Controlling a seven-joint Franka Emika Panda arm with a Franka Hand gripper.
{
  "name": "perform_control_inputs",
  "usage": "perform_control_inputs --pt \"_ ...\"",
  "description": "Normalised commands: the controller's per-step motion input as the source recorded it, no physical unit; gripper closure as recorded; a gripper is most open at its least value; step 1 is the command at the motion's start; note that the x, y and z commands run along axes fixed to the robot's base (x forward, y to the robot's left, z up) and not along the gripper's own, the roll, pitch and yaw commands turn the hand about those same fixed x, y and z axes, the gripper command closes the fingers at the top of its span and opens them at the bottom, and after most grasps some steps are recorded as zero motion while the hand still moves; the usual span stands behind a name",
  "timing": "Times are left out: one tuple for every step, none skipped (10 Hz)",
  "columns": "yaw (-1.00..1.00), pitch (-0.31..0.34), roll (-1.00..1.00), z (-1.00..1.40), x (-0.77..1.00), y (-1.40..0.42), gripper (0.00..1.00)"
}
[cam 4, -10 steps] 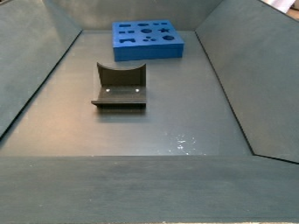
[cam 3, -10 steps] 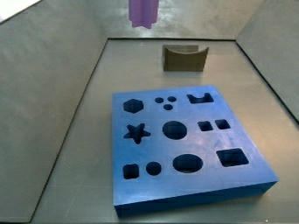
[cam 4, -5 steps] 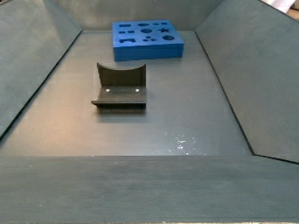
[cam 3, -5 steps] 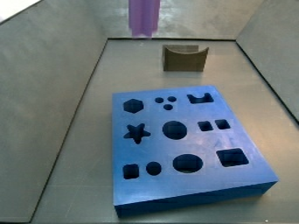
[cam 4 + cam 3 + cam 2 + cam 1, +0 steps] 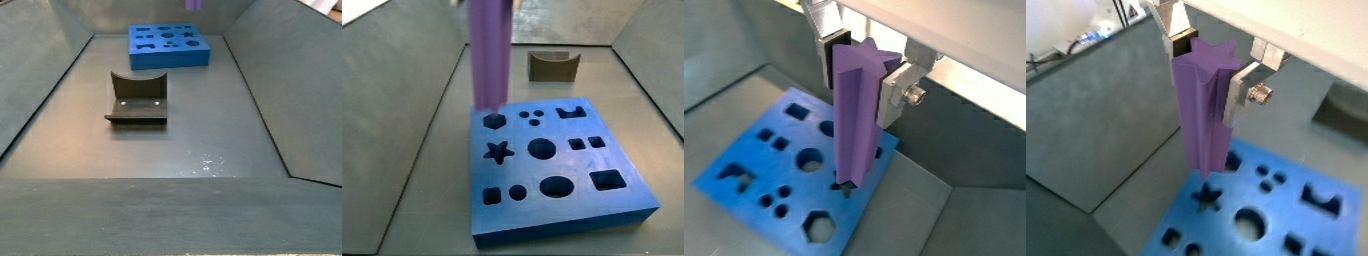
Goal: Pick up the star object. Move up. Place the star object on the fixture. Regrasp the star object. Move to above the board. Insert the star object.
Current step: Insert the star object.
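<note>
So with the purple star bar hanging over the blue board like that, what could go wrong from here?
The gripper holds the star object upright over the board. Its lower tip may sit off the star cut-out and jam on the rim. Its points may also be rotated against the cut-out's.

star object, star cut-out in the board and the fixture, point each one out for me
star object (image 5: 855,110), wrist view, middle of its long purple side, held upright in the gripper (image 5: 867,80)
star cut-out (image 5: 498,153), side view, centre of the dark hole in the board (image 5: 616,207)
fixture (image 5: 552,68), side view, front face
</note>
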Motion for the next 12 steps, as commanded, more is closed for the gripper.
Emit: perform_control_inputs --pt "-0.75 -0.131 -0.20 -0.56 -0.09 -0.14 1.00" --pt "-0.83 -0.027 -0.13 -0.47 -0.03 0.00 1.00" --pt "-0.67 0.000 0.00 -0.33 0.00 0.14 1.00" --pt "-0.53 0.000 0.02 -0.31 0.04 0.09 1.00" --pt "-0.37 0.011 0.08 -0.25 0.10 0.00 1.00" --pt "-0.34 0.000 0.01 -0.30 0.30 -0.03 1.00" --pt "-0.23 0.000 0.06 -0.35 0.33 -0.02 1.00" --pt "-0.15 0.000 0.08 -0.37 0.27 0.00 1.00" --pt "0.00 0.000 0.10 -0.30 0.03 0.00 1.00" --pt "0.01 0.000 0.05 -0.24 0.00 0.00 1.00" --pt "0.00 0.000 0.02 -0.22 0.00 0.00 1.00" --pt "0.00 0.000 0.00 -0.26 0.00 0.00 1.00"
